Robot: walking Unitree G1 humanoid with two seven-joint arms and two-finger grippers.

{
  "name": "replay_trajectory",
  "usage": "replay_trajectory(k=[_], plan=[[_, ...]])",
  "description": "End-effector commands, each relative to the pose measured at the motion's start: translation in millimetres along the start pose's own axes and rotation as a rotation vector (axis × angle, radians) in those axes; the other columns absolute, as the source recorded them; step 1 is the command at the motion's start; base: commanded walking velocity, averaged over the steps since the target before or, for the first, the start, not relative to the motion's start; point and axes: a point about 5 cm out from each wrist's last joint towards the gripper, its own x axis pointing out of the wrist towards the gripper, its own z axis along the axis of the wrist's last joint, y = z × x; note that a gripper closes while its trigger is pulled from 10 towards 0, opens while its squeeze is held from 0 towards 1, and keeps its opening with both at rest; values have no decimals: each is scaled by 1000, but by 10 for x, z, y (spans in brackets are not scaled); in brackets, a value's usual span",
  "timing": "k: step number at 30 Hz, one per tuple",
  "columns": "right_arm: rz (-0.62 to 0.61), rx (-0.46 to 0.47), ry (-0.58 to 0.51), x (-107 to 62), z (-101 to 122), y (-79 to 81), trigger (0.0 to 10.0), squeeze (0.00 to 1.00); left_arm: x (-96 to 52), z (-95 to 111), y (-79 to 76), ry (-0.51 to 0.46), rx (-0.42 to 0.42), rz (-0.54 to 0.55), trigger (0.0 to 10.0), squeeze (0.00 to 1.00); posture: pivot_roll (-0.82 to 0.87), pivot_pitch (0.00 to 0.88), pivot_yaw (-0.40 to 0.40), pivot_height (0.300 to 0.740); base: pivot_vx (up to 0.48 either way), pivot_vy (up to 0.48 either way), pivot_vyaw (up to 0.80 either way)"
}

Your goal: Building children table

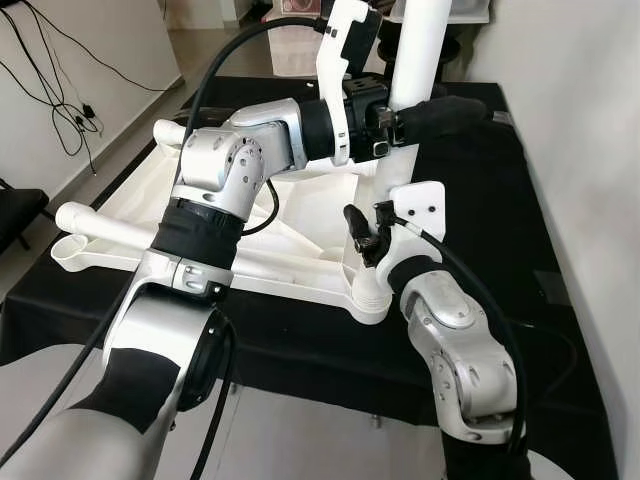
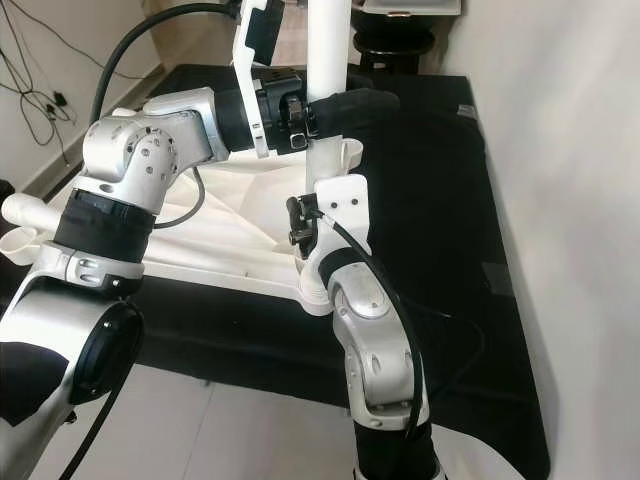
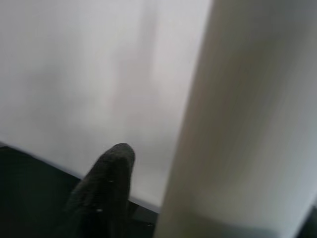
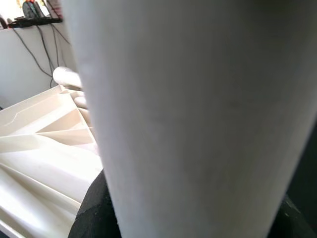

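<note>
Table top: we see a white moulded plastic children's table top (image 1: 300, 225) lying upside down on black cloth, ribbed underside facing up.
Standing leg: a white round plastic table leg (image 1: 415, 70) stands upright at the near right corner socket (image 1: 372, 290).
Lying leg: another white tube leg (image 1: 100, 222) lies flat along the near side of the top.

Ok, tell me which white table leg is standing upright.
The leg both claws hold, at the tabletop's near right corner. It rises vertically from its socket, while another leg lies flat along the tabletop's near side.
</note>
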Motion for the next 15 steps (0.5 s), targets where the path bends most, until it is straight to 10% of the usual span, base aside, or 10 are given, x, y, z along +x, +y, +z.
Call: replay_trajectory(k=[1, 12, 14, 15], plan=[[9, 52, 180, -46, -306, 100, 0, 0, 44, 21, -54, -4, -8, -43, 0, 0, -23, 169, 60, 740, 0, 0, 0], [31, 47, 149, -23, -252, 113, 0, 0, 75, -5, -98, 28, -1, -85, 0, 0, -30, 178, 55, 740, 0, 0, 0], [50, 53, 135, -16, -230, 132, 1686, 0, 74, -9, -101, 32, 0, -87, 0, 0, -29, 177, 55, 740, 0, 0, 0], [84, 56, 109, -6, -196, 160, 10000, 0, 72, -13, -103, 35, 1, -88, 0, 0, -29, 178, 56, 740, 0, 0, 0]])
